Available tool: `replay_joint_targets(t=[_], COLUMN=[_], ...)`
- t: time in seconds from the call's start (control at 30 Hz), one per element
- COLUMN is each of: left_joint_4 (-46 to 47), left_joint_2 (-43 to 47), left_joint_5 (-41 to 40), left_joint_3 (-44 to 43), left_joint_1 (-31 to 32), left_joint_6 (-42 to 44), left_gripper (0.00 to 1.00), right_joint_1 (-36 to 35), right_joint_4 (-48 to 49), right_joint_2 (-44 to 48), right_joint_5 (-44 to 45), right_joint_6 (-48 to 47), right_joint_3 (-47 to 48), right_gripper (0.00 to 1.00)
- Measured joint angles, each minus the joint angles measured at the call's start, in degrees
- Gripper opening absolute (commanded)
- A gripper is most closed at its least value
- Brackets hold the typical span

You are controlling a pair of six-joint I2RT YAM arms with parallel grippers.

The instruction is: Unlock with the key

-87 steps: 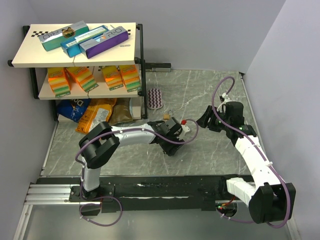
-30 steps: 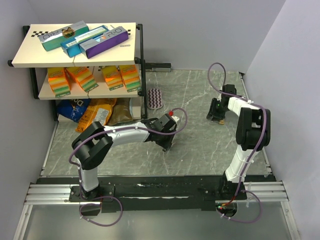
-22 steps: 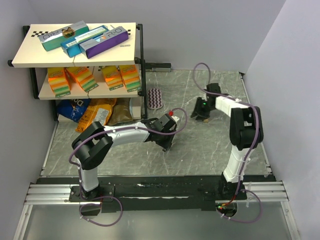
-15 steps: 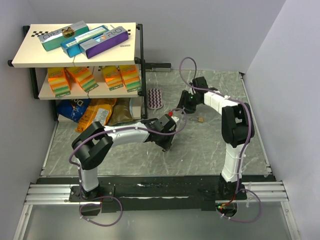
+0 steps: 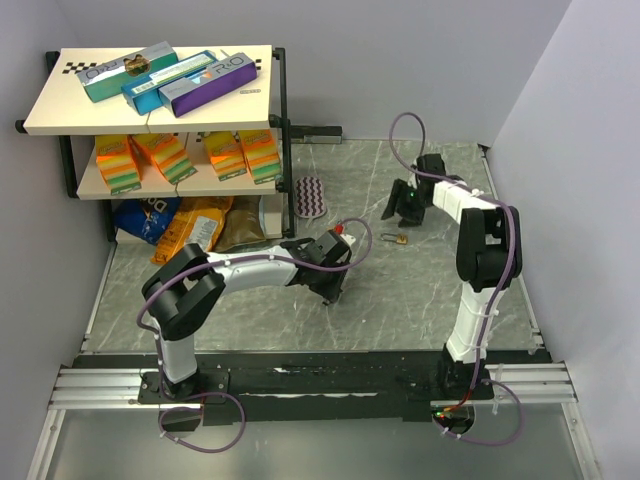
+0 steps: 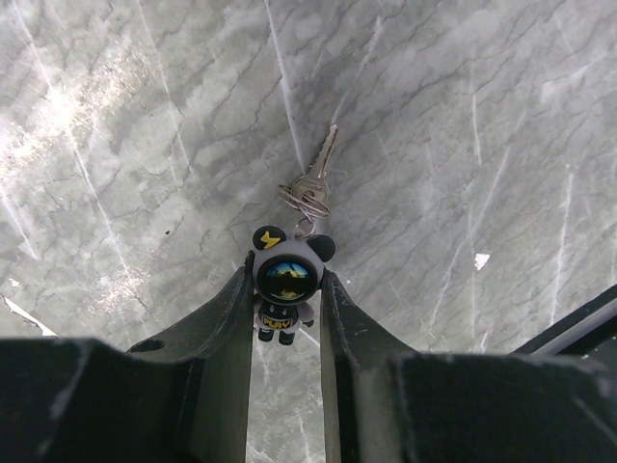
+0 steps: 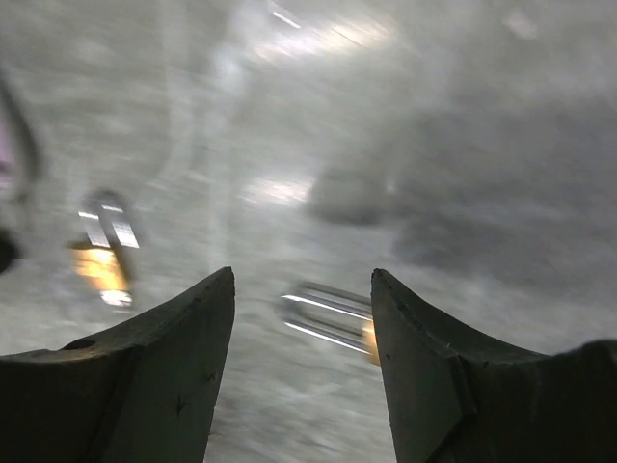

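Note:
My left gripper (image 6: 286, 272) is shut on a small bear-astronaut charm (image 6: 286, 289). From the charm's ring a silver key (image 6: 321, 162) hangs with its tip toward the marble table (image 6: 463, 116). In the top view this gripper (image 5: 335, 285) points down at mid-table. My right gripper (image 7: 302, 280) is open above a small brass padlock (image 7: 333, 318), which lies blurred on the table between its fingers without touching them. The top view shows that padlock (image 5: 400, 239) just in front of the right gripper (image 5: 405, 205).
A second blurred brass padlock (image 7: 101, 258) lies to the left in the right wrist view. A two-level shelf (image 5: 160, 110) with boxes stands at the back left, snack bags (image 5: 190, 228) under it. A striped purple cloth (image 5: 312, 196) lies by the shelf foot.
The right arm swung left across the back of the table, then back a little to the right. The left arm has shifted a little and turned, and its gripper has closed on the charm.

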State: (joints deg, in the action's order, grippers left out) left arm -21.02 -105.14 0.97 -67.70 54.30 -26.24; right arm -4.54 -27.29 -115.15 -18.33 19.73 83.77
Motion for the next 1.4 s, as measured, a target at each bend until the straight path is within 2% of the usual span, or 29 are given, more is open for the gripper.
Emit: replay_joint_targets(t=[0.27,0.67,0.8,0.93,1.1,1.33,1.4], left_joint_4=[0.6,1.6,1.9,1.9,2.8,2.1,0.8], left_joint_2=[0.6,1.2,1.2,1.5,2.8,3.3,3.3], left_joint_5=[0.0,0.0,0.1,0.2,2.1,5.7,5.6], left_joint_3=[0.3,2.6,2.8,3.1,4.4,4.1,2.7], left_joint_1=[0.0,0.0,0.0,0.0,0.0,0.0,0.0], left_joint_6=[0.0,-0.4,-0.5,-0.7,-1.0,0.6,1.2], left_gripper=[0.06,0.04,0.01,0.03,0.23,0.7,0.76], right_joint_1=[1.2,0.4,-0.1,-0.2,-0.2,-0.2,-0.2], right_joint_4=[-0.4,0.9,0.4,-1.1,-0.6,-0.2,-0.2], right_joint_2=[1.8,9.8,10.5,12.3,20.2,25.9,27.2], right_joint_5=[1.0,-1.2,-1.6,-1.3,-2.4,-3.7,-3.8], right_joint_6=[-3.6,-2.6,-2.2,-1.5,0.4,2.2,2.6], right_joint_3=[-6.4,-18.0,-18.6,-18.7,-23.1,-27.8,-28.4], right_gripper=[0.63,0.63,0.64,0.65,0.65,0.66,0.66])
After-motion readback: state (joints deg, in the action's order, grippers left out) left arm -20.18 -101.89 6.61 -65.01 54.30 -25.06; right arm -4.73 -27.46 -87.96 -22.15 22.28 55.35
